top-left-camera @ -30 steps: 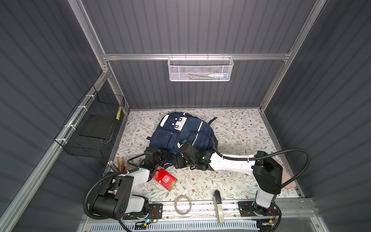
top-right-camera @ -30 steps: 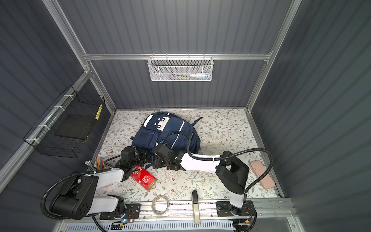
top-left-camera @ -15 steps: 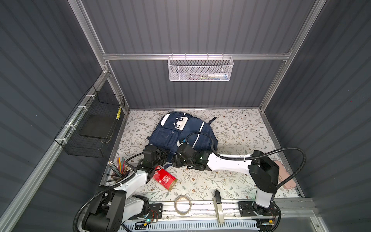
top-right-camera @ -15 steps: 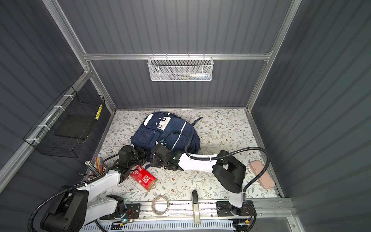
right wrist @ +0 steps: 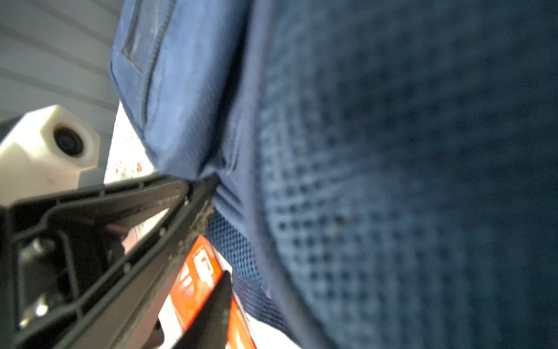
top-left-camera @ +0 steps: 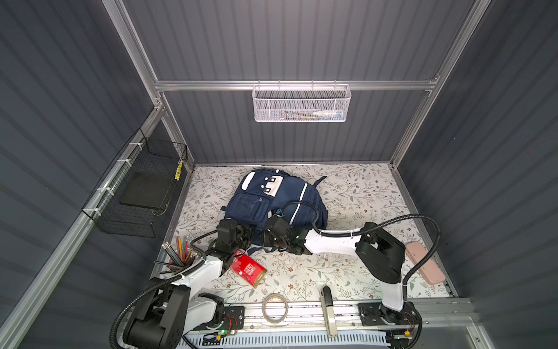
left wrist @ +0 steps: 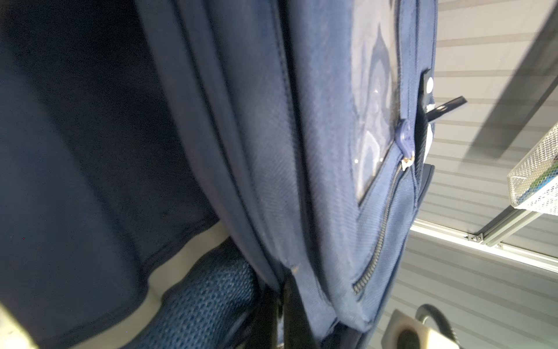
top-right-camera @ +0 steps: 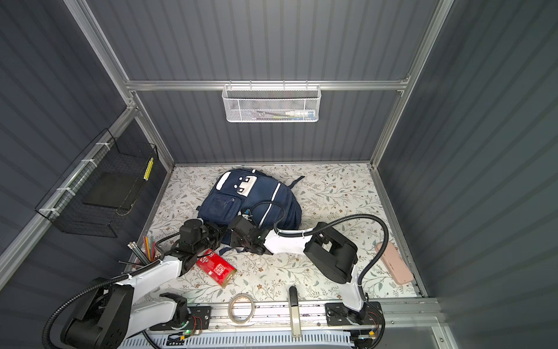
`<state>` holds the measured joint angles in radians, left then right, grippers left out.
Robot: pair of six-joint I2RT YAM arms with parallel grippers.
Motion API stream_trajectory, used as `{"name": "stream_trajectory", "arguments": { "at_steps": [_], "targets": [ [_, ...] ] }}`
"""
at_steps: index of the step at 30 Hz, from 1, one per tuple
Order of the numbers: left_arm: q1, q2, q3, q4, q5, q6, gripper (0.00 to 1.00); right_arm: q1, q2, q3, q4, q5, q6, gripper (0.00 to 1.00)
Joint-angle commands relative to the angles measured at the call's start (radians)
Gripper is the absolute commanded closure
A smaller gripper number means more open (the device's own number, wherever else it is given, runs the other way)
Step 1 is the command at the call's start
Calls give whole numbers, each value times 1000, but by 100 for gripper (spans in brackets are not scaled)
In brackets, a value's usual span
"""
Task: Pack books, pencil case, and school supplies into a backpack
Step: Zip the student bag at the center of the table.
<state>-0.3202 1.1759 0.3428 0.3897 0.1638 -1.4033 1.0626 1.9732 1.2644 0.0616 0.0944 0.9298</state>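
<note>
The navy backpack [top-left-camera: 271,199] [top-right-camera: 250,196] lies face up mid-table. My left gripper [top-left-camera: 246,234] [top-right-camera: 219,234] is shut, pinching its near bottom edge. In the left wrist view the gripper [left wrist: 285,290] has fabric of the backpack [left wrist: 332,151] between its dark fingers. My right gripper [top-left-camera: 265,238] [top-right-camera: 234,238] is pressed against the same edge just beside it. The right wrist view shows one right finger [right wrist: 219,299] beside the blue mesh of the backpack [right wrist: 362,181], and the other finger by the red pack. The red gold-ended pack [top-left-camera: 248,269] [top-right-camera: 216,268] [right wrist: 196,272] lies in front of the left gripper. Books are out of view.
A cup of coloured pencils [top-left-camera: 179,256] stands at the near left. A tape roll [top-left-camera: 274,308] and a beige-handled tool [top-left-camera: 327,314] lie on the front rail. A pink flat case [top-left-camera: 424,263] lies at the right edge. Wire baskets hang on the back wall [top-left-camera: 302,104] and left wall [top-left-camera: 142,193].
My left arm has shifted a little with its gripper still at the backpack's near edge. My right gripper has moved lower at that edge.
</note>
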Motion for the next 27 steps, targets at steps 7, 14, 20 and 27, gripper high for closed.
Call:
{"name": "stream_trajectory", "arguments": {
  "at_steps": [7,14,20,27],
  "targets": [
    [-16,-70,24,-110,7,50,100,-19,4,-27,41,3,6,89],
    [-14,-26,17,-78,-17,59,100,-20,-93,-143,47,16,16,94],
    [-13,6,12,-99,-58,76,100,-20,-177,-235,50,22,23,96],
    [-13,7,25,-112,-67,90,100,-21,-232,-268,1,17,-9,99]
  ]
}}
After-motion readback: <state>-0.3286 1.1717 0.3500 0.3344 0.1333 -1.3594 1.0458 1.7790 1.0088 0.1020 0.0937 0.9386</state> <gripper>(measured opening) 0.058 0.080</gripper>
